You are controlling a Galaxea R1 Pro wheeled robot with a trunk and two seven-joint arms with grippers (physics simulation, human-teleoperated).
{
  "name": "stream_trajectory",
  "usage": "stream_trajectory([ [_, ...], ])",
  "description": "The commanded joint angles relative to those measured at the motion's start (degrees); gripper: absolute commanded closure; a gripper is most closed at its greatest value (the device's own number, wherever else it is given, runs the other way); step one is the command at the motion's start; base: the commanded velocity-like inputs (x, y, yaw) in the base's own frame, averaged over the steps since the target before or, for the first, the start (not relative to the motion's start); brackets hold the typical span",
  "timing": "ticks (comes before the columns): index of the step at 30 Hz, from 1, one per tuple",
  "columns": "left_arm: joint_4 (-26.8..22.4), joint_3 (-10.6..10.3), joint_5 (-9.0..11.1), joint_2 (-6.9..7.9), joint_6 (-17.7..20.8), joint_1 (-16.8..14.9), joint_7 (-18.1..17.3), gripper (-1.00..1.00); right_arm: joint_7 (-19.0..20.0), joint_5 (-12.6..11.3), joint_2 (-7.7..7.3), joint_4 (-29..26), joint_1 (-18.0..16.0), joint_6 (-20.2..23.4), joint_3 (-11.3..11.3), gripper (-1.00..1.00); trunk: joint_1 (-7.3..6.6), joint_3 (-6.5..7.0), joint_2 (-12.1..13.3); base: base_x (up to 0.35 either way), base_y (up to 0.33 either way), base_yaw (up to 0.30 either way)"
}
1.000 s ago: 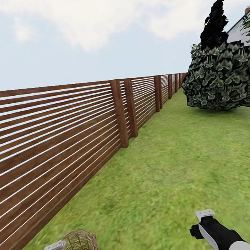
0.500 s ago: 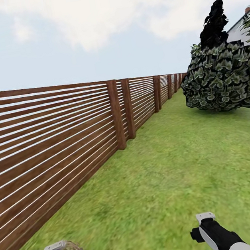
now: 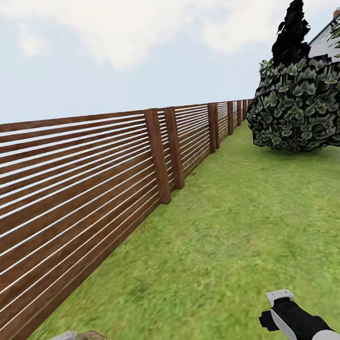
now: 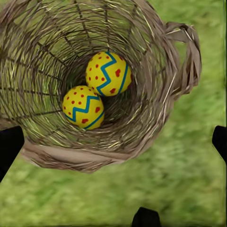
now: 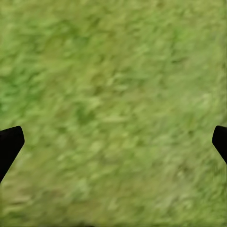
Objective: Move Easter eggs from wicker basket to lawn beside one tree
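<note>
Left arm has shifted slightly to the left since a second ago; the wicker basket (image 4: 94,80) now sits under the left gripper (image 4: 113,142), fingers spread and empty. Two Easter eggs (image 4: 109,73) are visible inside. Right gripper (image 5: 113,142) hangs released over bare lawn (image 3: 232,248). You're lined up to reach in.

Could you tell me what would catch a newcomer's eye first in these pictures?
Probably the two bright yellow Easter eggs lying side by side at the bottom of the wicker basket, right below the open left tool. In the head view, a long brown slatted fence runs up the left, with a big leafy bush far right on the lawn.
</note>
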Motion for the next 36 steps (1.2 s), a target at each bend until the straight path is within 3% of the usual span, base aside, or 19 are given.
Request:
stream_trajectory([
  [1,0.8,0.2,-0.7,0.65,0.2,0.0,-2.8,-1.00,0.0,0.2,0.04,-0.1,0.0,0.3,-0.1,-1.00,0.00,-0.07,0.0,0.000,0.002,0.000],
  [4,1.6,0.0,-0.9,0.77,0.2,0.0,-4.6,-1.00,-0.1,0.2,0.01,-0.1,0.0,0.3,-0.1,-1.00,0.00,-0.07,0.0,0.000,0.000,0.000],
  [21,1.8,-0.2,-0.8,0.47,0.2,0.0,-4.9,-1.00,0.0,0.1,-0.02,-0.1,0.0,0.3,-0.1,-1.00,0.00,-0.07,0.0,0.001,0.001,0.000],
  [36,1.8,-0.1,-0.7,0.45,0.2,0.0,-4.7,-1.00,0.0,0.2,0.07,-0.1,0.0,0.3,-0.1,-1.00,0.00,-0.07,0.0,0.144,0.132,0.000],
])
